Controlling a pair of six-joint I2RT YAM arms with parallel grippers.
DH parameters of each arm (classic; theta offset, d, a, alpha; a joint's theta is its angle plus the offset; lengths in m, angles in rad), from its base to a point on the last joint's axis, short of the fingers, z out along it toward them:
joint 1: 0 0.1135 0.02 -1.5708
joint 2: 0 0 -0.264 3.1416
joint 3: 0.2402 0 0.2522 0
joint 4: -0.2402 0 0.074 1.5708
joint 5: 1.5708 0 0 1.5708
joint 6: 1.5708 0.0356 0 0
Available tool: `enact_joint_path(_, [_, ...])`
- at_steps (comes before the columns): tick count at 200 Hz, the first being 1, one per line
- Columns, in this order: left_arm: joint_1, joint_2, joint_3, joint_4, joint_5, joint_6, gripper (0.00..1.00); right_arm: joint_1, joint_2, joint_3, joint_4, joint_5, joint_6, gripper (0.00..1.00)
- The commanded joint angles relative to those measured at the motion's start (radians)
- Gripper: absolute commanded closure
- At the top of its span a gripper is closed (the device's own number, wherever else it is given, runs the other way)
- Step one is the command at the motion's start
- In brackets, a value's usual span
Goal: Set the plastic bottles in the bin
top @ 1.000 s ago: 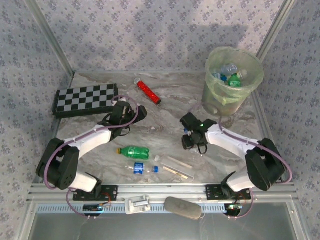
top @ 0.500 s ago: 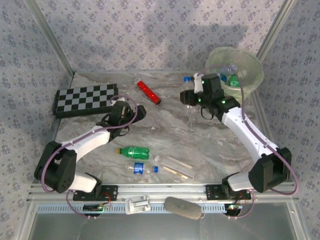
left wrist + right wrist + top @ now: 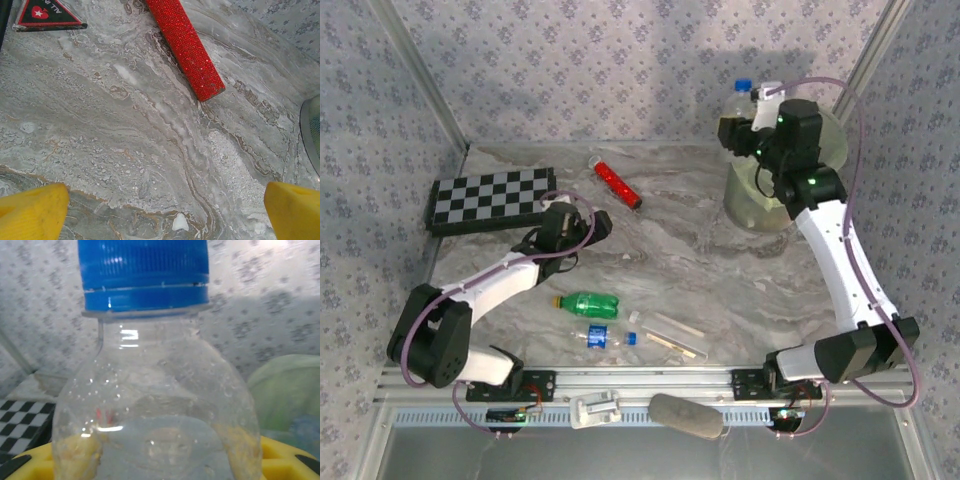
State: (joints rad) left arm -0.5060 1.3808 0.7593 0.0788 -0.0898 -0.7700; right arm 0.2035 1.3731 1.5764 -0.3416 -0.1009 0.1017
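While right gripper pinches blue-capped bottle by bin, left gripper gapes (red tube ahead).

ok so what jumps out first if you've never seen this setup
The right gripper, high up by the pale-green bin at the far right, is shut on a clear bottle with a blue cap. After that, the glittery red tube lies at the far middle of the marble table, and a green bottle lies near the front.
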Motion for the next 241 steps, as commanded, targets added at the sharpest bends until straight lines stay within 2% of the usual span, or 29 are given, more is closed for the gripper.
enact_joint_path(1, [-0.004,-0.024,-0.012,0.004,0.013,0.018,0.00,-0.058,-0.036,0.027,-0.049,0.092,-0.041,0.50])
enact_joint_path(38, [-0.004,-0.005,0.008,0.004,0.022,0.026,0.00,-0.172,-0.033,0.027,-0.072,0.170,-0.069,0.50])
enact_joint_path(85, [-0.005,0.014,0.027,0.004,0.034,0.024,0.00,-0.300,0.040,0.046,-0.088,0.153,-0.029,0.49])
enact_joint_path(157, [-0.006,0.008,0.020,-0.011,0.028,0.021,0.00,-0.370,0.168,0.087,-0.117,0.079,0.036,0.46])
enact_joint_path(169, [-0.006,0.008,0.020,-0.011,0.027,0.021,0.00,-0.370,0.183,0.102,-0.137,0.077,0.036,0.40])
enact_joint_path(176, [-0.006,0.010,0.020,-0.010,0.028,0.021,0.00,-0.370,0.188,0.107,-0.144,0.081,0.038,0.34])
enact_joint_path(190, [-0.006,0.010,0.020,-0.010,0.028,0.020,0.00,-0.370,0.183,0.108,-0.143,0.100,0.045,0.17])
enact_joint_path(194, [-0.006,0.009,0.020,-0.010,0.028,0.021,0.00,-0.370,0.181,0.108,-0.140,0.101,0.046,0.04])
enact_joint_path(196, [-0.006,0.009,0.020,-0.010,0.028,0.020,0.00,-0.370,0.180,0.108,-0.138,0.102,0.046,0.02])
enact_joint_path(241, [-0.006,0.009,0.016,-0.010,0.014,0.013,0.00,-0.359,0.126,0.125,-0.112,0.101,0.041,0.01])
